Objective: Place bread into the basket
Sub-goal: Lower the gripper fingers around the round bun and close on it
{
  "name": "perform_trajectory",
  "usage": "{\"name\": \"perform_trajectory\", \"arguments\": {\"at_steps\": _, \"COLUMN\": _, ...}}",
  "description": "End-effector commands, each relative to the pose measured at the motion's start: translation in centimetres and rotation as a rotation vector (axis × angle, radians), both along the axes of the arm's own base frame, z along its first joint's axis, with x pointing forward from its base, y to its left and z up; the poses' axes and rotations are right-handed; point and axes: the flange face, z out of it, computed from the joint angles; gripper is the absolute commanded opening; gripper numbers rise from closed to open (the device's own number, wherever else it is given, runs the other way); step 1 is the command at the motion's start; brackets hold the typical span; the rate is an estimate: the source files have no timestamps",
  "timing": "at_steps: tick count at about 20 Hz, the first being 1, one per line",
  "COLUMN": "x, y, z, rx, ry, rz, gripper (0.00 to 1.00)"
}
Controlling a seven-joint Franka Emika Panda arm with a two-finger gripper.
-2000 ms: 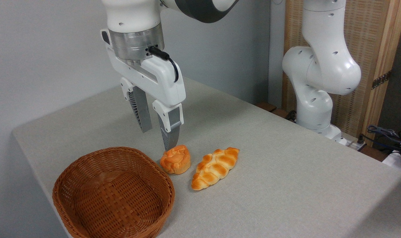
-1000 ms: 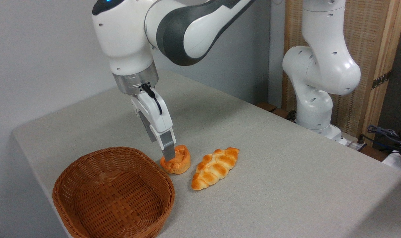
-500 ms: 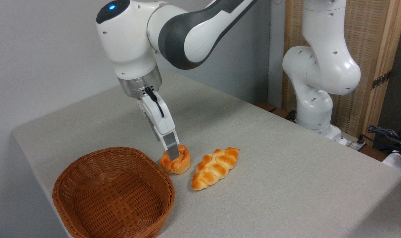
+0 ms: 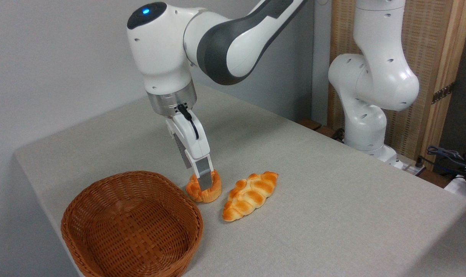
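White-and-grey robot arm, wrist pointing down over the near-left part of the table, blue indicator light lit on its upper joint. Two-finger gripper point(image 4: 205, 185), white body with grey fingers, seen nearly edge-on; the nearer finger point(image 4: 204, 177) hangs in front of the bun, above the table, the other finger shows behind it, to the left; the jaws stand wide apart, and whether they have hold of the bun cannot be told from this view. Small round muffin-shaped bun point(image 4: 204, 189), glossy orange-golden folded top, paler ridged sides: rests on the table just beside the right rim of the basket, outside it, with the finger in front of it, hiding part of it. Brown woven wicker basket point(image 4: 114, 240), shallow, rounded-rectangular, at the near-left corner of the table. Longer braided golden loaf point(image 4: 250, 195), lying on the table just right of the bun, apart from it, set at a slant. Table point(image 4: 333, 215), covered in pale grey-beige cloth. Arm base, white, standing at the far right edge of the table before a slatted wooden panel. Dark cables point(image 4: 454, 159), bundled at the far right edge of the view.
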Motion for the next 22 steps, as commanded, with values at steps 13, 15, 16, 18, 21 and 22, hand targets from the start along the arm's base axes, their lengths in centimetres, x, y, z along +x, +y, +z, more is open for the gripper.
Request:
{"name": "perform_trajectory", "arguments": {"at_steps": 13, "x": -0.3, "y": -1.3, "z": -1.9, "rx": 0.010, "ry": 0.007, "rz": -0.074, "gripper": 1.00}}
{"name": "perform_trajectory", "arguments": {"at_steps": 15, "x": -0.1, "y": -1.4, "z": -2.7, "rx": 0.012, "ry": 0.016, "rz": -0.076, "gripper": 1.00}}
{"name": "perform_trajectory", "arguments": {"at_steps": 16, "x": -0.1, "y": -1.7, "z": -2.9, "rx": 0.013, "ry": 0.019, "rz": -0.080, "gripper": 1.00}}
{"name": "perform_trajectory", "arguments": {"at_steps": 18, "x": 0.0, "y": -1.9, "z": -3.3, "rx": 0.028, "ry": 0.021, "rz": -0.094, "gripper": 1.00}}
{"name": "perform_trajectory", "arguments": {"at_steps": 21, "x": 0.0, "y": -1.9, "z": -3.5, "rx": 0.043, "ry": 0.024, "rz": -0.104, "gripper": 1.00}}
{"name": "perform_trajectory", "arguments": {"at_steps": 22, "x": 0.0, "y": -1.9, "z": -3.5, "rx": 0.043, "ry": 0.024, "rz": -0.104, "gripper": 1.00}}
